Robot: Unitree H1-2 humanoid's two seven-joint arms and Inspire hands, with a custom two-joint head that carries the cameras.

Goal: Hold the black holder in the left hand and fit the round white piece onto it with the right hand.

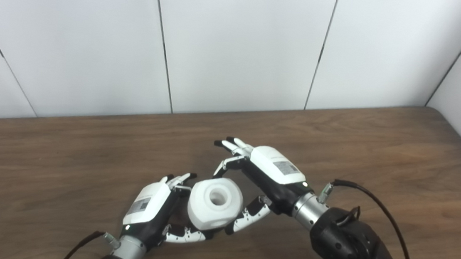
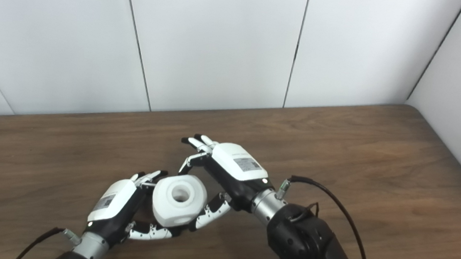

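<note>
One round white piece, with a round hole on top, is held above the table near its front edge. It is between the two hands, gripped by the right hand's thumb and a bent finger. The black holder cannot be made out, being hidden or cut off.
</note>
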